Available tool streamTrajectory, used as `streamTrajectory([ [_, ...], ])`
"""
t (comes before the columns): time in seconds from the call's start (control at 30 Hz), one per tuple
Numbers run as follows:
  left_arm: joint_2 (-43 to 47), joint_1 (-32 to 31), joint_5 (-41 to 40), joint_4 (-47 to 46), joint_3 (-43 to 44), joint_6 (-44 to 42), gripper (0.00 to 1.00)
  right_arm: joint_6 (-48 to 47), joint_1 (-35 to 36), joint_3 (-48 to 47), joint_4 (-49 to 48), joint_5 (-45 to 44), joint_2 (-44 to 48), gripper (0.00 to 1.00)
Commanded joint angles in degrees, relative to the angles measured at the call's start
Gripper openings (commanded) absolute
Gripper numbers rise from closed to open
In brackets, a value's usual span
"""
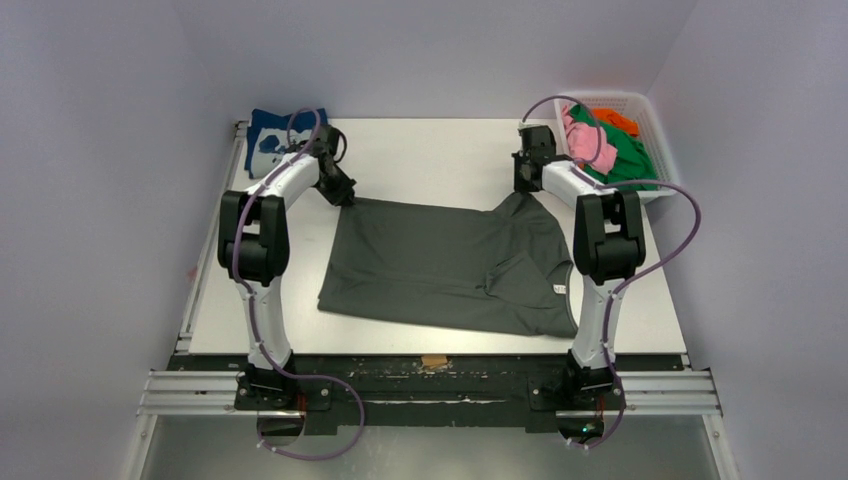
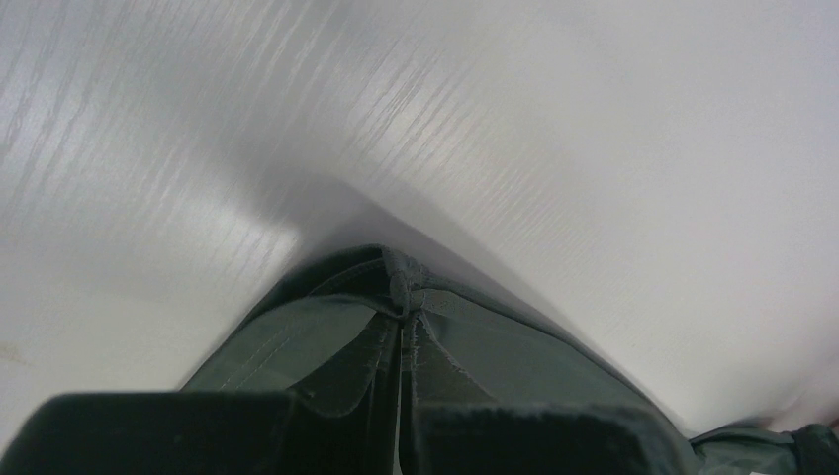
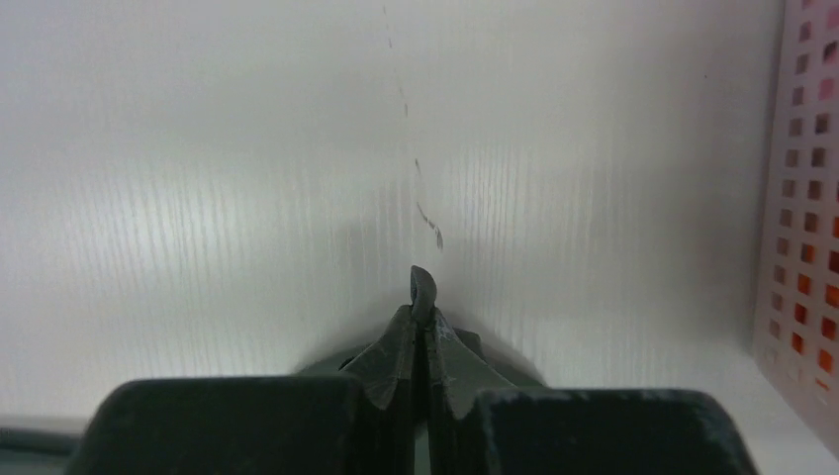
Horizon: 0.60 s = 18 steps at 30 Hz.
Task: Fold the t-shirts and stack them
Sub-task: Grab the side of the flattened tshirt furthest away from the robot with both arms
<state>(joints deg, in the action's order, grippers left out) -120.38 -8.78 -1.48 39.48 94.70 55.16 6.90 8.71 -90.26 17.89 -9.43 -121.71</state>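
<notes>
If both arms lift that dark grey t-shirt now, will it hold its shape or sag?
Likely floppy: the dark grey t-shirt lies creased on the table, bunching where the left gripper and right gripper pinch it. It would probably sag between them. It looks thin, so probably light.

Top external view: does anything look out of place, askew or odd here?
Minor only. The dark grey t-shirt lies skewed with a rumpled fold near its collar, left gripper and right gripper pinching its far corners. A small tan scrap sits at the near edge of the table.
</notes>
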Motion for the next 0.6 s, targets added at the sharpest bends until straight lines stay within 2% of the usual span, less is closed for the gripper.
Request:
streamTrajectory([
  [0.0,6.7,-0.2,1.2,-2.3,-4.2,-1.5,0.0,0.5,1.6,5.6,-2.9,0.8,10.5,0.0],
  [0.27,15.1,-0.5,4.0,-4.6,-14.1,-1.7,0.0,3.1,6.0,17.6,0.9,-2.3,25.1,0.0],
  [0.57,26.2,-1.4,3.4,-4.9,-24.8,-2.9,0.0,5.6,9.1,27.3,11.1,-5.8,39.5,0.0],
])
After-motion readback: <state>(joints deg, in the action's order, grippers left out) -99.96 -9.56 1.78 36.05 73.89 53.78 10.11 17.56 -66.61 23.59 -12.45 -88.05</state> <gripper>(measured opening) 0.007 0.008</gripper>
